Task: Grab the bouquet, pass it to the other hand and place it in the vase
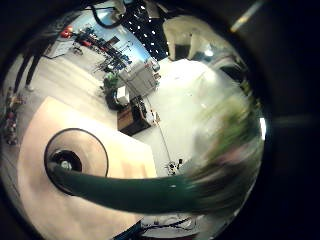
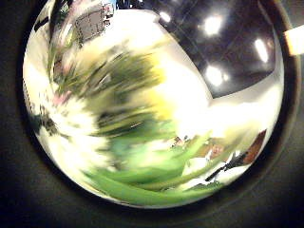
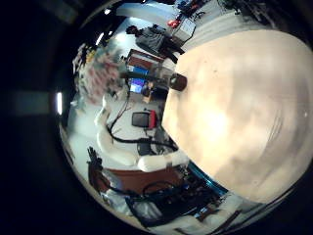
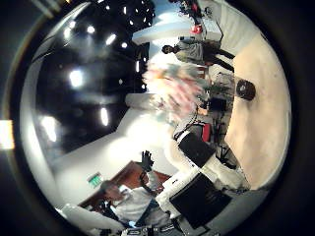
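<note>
The bouquet fills the left thumb side palm view, a blur of stems and blooms close against my left palm. In the left little finger side view its wrapped stem bundle runs across the view. The stem end overlaps the round mouth of the vase, which stands on the table below. From the right thumb side view the bouquet hangs in the air near the small dark vase, at the end of the left arm. My right hand is away from both, with nothing close to its palm.
The vase stands near the far edge of the pale table in the right little finger side view. Beyond that edge are the left arm, desks, screens and other equipment.
</note>
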